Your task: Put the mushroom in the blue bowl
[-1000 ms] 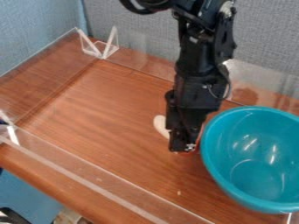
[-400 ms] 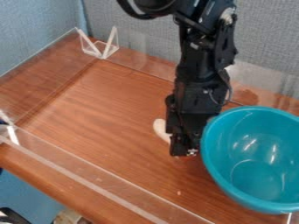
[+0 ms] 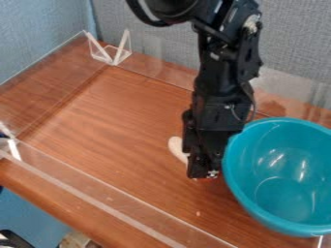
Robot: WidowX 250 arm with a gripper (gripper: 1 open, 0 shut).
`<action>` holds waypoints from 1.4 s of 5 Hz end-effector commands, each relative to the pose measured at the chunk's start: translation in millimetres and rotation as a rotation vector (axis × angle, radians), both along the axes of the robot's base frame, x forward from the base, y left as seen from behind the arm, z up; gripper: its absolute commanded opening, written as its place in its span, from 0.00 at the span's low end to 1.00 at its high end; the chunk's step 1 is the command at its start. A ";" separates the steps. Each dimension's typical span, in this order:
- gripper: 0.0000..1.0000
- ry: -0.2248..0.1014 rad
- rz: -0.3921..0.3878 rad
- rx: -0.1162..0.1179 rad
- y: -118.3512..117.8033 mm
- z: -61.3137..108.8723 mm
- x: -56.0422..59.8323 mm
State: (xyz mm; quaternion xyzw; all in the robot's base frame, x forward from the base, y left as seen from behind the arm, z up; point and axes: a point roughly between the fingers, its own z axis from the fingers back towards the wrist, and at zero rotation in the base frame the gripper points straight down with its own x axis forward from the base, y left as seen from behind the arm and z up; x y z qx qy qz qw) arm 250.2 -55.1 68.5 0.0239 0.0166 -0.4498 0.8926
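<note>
The blue bowl point(image 3: 280, 176) is large, glossy teal and stands empty at the right on the wooden table. My dark gripper point(image 3: 200, 170) points straight down just left of the bowl's rim, its tips near the table top. Of the mushroom point(image 3: 176, 147) only a small pale cream part shows, sticking out at the left side of the fingers; the reddish-brown cap is hidden behind them. The jaws look closed around it, and the pale part stays with the fingers.
A low clear plastic wall point(image 3: 77, 184) runs around the table top. A small white wire stand point(image 3: 110, 46) sits at the back left corner. Bare wood point(image 3: 91, 116) lies left of the arm.
The gripper has shifted slightly toward the front edge, and the pale mushroom part has shifted with it. The bowl's left rim has not moved.
</note>
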 end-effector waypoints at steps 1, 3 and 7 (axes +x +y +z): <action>0.00 -0.044 -0.003 -0.010 -4.0 11.7 1.3; 0.00 -0.039 0.028 -0.003 4.2 13.7 -2.6; 0.00 -0.038 0.085 0.007 20.5 20.5 -9.8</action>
